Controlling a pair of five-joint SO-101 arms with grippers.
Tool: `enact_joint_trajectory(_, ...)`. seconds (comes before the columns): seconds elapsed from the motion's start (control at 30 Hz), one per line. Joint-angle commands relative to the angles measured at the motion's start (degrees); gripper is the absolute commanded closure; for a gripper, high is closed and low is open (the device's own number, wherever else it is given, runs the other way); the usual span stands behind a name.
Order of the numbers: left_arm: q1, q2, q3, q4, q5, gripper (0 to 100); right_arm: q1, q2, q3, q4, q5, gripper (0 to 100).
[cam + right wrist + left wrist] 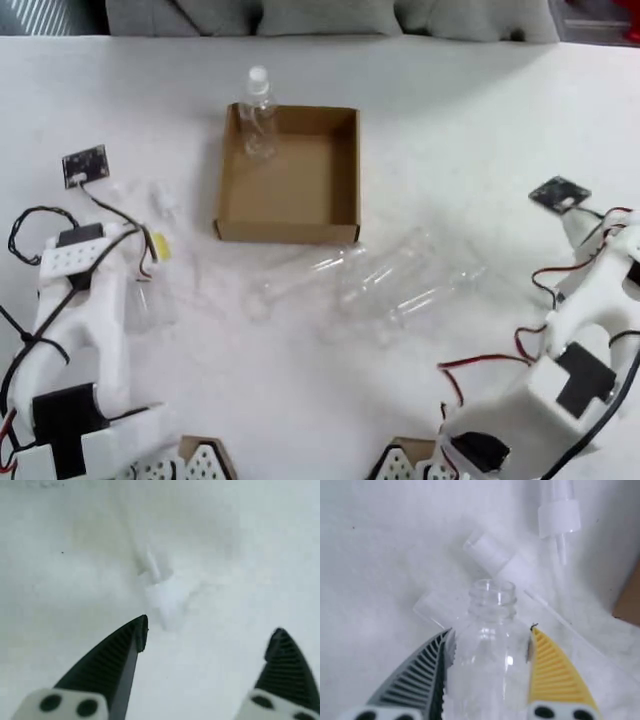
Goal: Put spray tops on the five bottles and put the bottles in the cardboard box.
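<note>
My left gripper is shut on a clear bottle with an open neck, grey finger on one side and yellow finger on the other. Just beyond the neck lie two white spray tops on the table. The cardboard box sits at the table's middle. A bottle with a white top stands upright at the box's far left corner. Several clear bottles lie in front of the box. My right gripper stands open above a blurred white spray top.
The table is white and bare at the far right. A corner of the box shows close to the left gripper. Small black boards on wires lie near each arm.
</note>
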Motion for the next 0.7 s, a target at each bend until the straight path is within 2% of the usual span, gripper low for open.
enact_joint_trajectory(0.0, 0.66, -3.03, -0.18, -1.05, 0.09, 98, 3.03, -9.45, -1.41, 6.11, -11.69, 86.1)
enact_joint_trajectory(0.07, 0.66, -3.03, -0.18, -1.05, 0.09, 98, 4.7, -11.38, -1.32, 8.04, -17.05, 97.5)
enact_joint_trajectory(0.1, 0.66, -3.03, -0.18, -1.05, 0.09, 98, 5.76, -11.65, -1.23, 9.1, -19.52, 99.1)
enact_joint_trajectory(0.17, 0.75, -3.03, -0.18, -1.05, 0.09, 98, 8.13, -11.65, -1.14, 11.56, -24.97, 94.9)
enact_joint_trajectory(0.27, 0.75, -3.03, -0.18, -1.05, 0.09, 98, 11.03, -11.65, 2.64, 10.68, -31.91, 96.3)
enact_joint_trajectory(0.53, 0.75, -3.03, -0.18, -1.05, 0.09, 98, 10.68, -11.65, 17.23, -8.66, -44.04, 98.2)
enact_joint_trajectory(0.67, 0.57, -3.03, -0.18, -0.97, 0.09, 98, 10.59, -10.95, 21.01, -15.6, -46.51, 98.2)
